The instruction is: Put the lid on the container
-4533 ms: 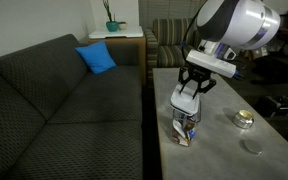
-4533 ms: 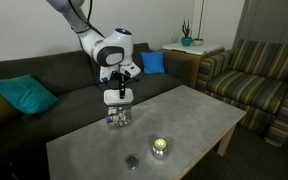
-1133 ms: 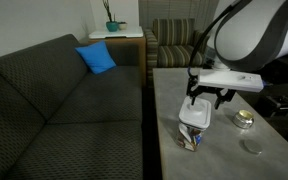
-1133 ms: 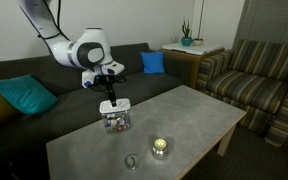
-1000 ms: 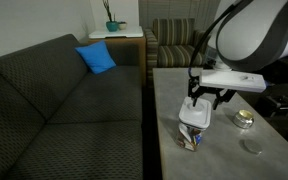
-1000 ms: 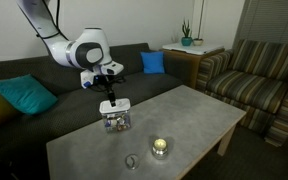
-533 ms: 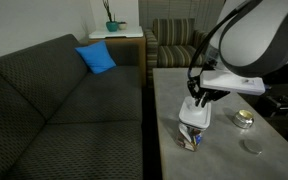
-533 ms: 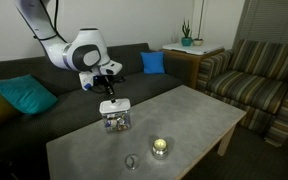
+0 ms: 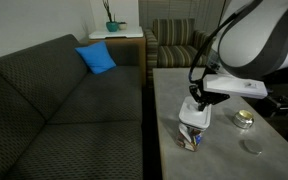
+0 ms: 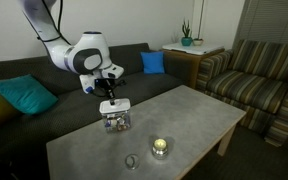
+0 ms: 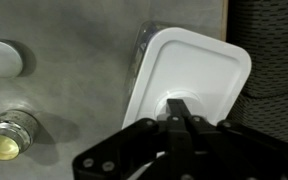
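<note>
The white lid lies flat on top of the clear container, which stands on the grey table near its sofa-side edge. In both exterior views the lid caps the tub, with small colourful items showing inside. My gripper hangs just over the lid's middle, its fingers pressed together with nothing between them. It also shows right above the lid in both exterior views. Whether the fingertips touch the lid I cannot tell.
A small round metallic tin and a grey disc lie on the table to the right of the container. A dark sofa with a blue cushion runs along the table's edge. A striped armchair stands at one end.
The jaws have gone from open to shut over the last second. The gripper stays over the lid, which rests on the container unmoved.
</note>
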Available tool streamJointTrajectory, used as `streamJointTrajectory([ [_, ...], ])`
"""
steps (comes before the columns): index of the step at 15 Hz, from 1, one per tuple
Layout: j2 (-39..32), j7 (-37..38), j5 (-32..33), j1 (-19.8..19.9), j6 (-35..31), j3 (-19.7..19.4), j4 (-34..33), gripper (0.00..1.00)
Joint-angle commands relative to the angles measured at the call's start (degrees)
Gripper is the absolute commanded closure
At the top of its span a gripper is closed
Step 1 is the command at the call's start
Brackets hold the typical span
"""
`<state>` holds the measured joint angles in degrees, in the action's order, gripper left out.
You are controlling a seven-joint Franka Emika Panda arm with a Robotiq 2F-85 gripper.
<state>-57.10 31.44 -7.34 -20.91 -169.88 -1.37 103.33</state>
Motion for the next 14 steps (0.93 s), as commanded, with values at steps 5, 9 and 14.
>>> streamJointTrajectory([
  [5,-6.66,-3.34,-2.88,3.53,9.15,1.76,-10.09,1.0],
  [9,-4.47,-3.3,-2.89,2.93,6.36,1.32,-7.35,1.0],
  [14,-0.47,-2.9,-2.45,1.12,2.75,-0.19,-2.02,1.0],
])
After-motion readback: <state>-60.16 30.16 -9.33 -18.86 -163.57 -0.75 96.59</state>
